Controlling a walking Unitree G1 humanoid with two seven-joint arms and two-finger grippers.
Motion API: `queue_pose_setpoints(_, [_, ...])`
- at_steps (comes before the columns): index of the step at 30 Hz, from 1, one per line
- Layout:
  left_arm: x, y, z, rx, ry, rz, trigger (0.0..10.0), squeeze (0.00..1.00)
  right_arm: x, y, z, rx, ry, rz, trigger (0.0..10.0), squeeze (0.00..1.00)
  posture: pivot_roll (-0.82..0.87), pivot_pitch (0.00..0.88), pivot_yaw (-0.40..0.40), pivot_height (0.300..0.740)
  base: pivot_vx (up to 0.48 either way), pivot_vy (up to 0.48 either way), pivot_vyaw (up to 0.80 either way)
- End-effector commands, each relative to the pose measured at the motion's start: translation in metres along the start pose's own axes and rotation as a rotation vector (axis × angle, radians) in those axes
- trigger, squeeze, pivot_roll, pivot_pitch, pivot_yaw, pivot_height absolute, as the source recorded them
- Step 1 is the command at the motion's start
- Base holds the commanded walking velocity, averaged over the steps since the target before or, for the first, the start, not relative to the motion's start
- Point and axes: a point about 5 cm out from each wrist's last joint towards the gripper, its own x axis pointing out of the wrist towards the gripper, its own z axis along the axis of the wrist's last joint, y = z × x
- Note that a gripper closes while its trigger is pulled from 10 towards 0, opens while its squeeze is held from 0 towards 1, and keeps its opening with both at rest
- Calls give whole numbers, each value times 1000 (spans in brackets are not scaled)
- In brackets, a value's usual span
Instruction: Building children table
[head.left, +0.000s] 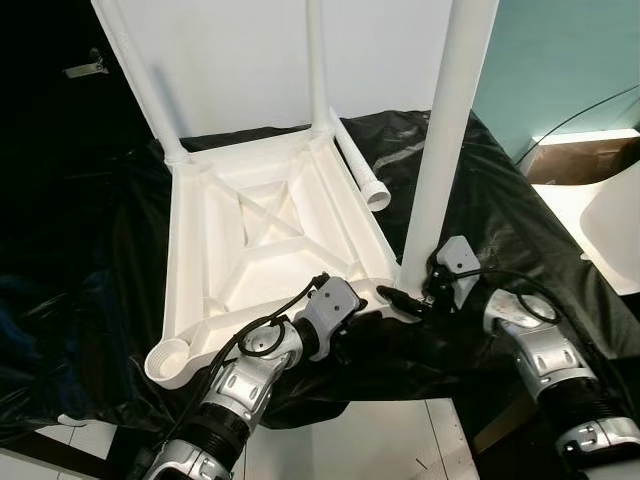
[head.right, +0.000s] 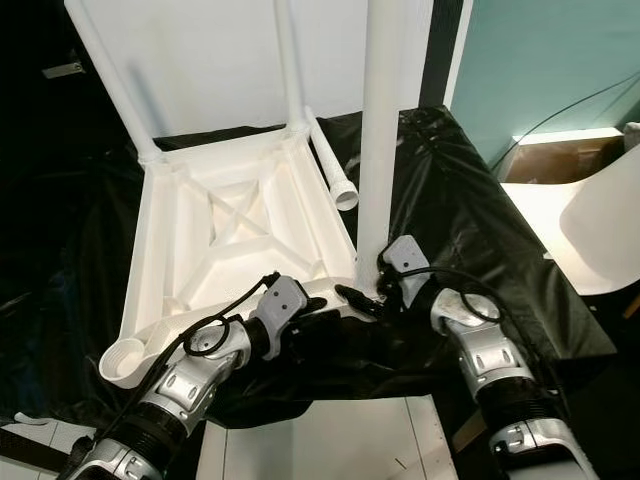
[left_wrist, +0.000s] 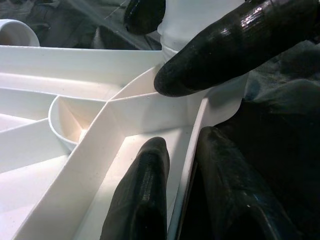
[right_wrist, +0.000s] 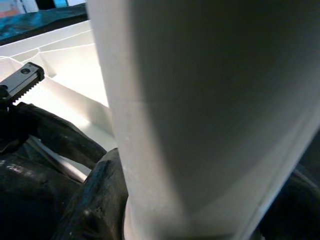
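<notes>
The white table top (head.left: 262, 245) lay upside down on a black plastic sheet (head.left: 480, 200), its ribbed underside facing up, and everything else is placed from it. At its near right corner a white leg (head.left: 447, 130) stood upright in the corner socket; two more legs (head.left: 135, 70) rose from the far corners, a loose leg (head.left: 360, 170) lay on the sheet along the right edge, and the near left socket (head.left: 172, 360) stood open with no leg in it. The right gripper (head.left: 420, 290) was at that near right corner, its black fingers (right_wrist: 95, 200) clasped around the base of the upright leg just above the socket — the leg sat between them in the right wrist view. The left gripper (head.left: 375, 300) was at the near edge beside the same corner; its fingers (left_wrist: 145, 195) straddled the rim wall, one inside the tray and one outside, grasping the table top itself. Beyond the near edge the sheet dropped off to a pale floor (head.left: 380, 440). To the right of the table top the sheet lay bare up to its own edge, past which a white curved object (head.left: 610, 220) stood.
</notes>
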Motion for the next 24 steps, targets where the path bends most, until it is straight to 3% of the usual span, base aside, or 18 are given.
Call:
queue_pose_setpoints(1, [-7, -9, -30, -55, 129, -54, 10000, 0, -6, -3, -2, 7, 19, 2, 0, 0, -100, 0, 59, 740, 0, 0, 0])
queue_pose_setpoints(6, [-7, -9, -30, -55, 127, -53, 10000, 0, 3, 15, -8, 115, -21, -116, 0, 0, -96, 0, 57, 740, 0, 0, 0])
queue_pose_setpoints(7, [-7, -9, -30, -56, 126, -52, 10000, 0, 7, 24, -10, 156, -49, -242, 0, 0, -97, 0, 57, 740, 0, 0, 0])
queue_pose_setpoints(11, [-7, -10, -30, -56, 126, -53, 10000, 0, 8, 32, -13, 183, -73, -378, 0, 0, -98, 0, 59, 740, 0, 0, 0])
queue_pose_setpoints(12, [-7, -10, -30, -56, 127, -54, 10000, 0, 8, 38, -15, 203, -83, -479, 0, 0, -100, 0, 58, 740, 0, 0, 0])
queue_pose_setpoints(18, [-6, -9, -29, -56, 126, -56, 10000, 0, 13, 41, -14, 209, -91, -559, 0, 0, -103, 0, 58, 740, 0, 0, 0])
queue_pose_setpoints(19, [-5, -10, -29, -55, 125, -58, 10000, 0, 15, 41, -13, 193, -88, -554, 9843, 0, -103, 0, 58, 740, 0, 0, 0])
queue_pose_setpoints(21, [-4, -10, -29, -54, 124, -59, 10000, 0, 17, 42, -11, 179, -89, -538, 10000, 0, -104, 0, 58, 740, 0, 0, 0])
queue_pose_setpoints(22, [-4, -10, -29, -53, 124, -59, 10000, 0, 18, 42, -8, 176, -104, -505, 10000, 431, -103, 0, 58, 740, 0, 0, 0])
queue_pose_setpoints(23, [-4, -10, -28, -53, 123, -59, 10000, 0, 19, 43, -4, 175, -121, -473, 10000, 1000, -102, 0, 57, 740, 0, 0, 0])
queue_pose_setpoints(24, [-4, -10, -28, -53, 122, -58, 10000, 0, 20, 41, 0, 150, -130, -421, 10000, 1000, -101, 0, 56, 740, 0, 0, 0])
